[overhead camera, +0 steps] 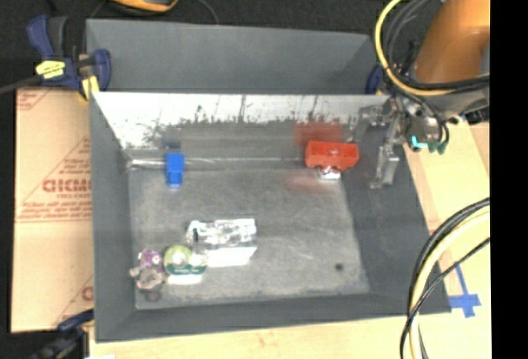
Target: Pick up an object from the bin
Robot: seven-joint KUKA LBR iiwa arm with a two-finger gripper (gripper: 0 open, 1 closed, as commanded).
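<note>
My gripper (pixel 384 171) hangs at the bin's right side, close to the right wall and near the back. Just to its left, an orange-red block-shaped thing (pixel 332 155) with a small silver piece under it lies on the floor against the back wall. Nothing shows in the gripper. A small blue block (pixel 174 167) lies far to the left, also near the back wall.
Near the front left lie a white, shiny packet (pixel 223 237), a round green-and-white thing (pixel 184 260) and a small purple figure (pixel 149 267), close together. The arm with its orange cover and cables stands over the bin's right rim.
</note>
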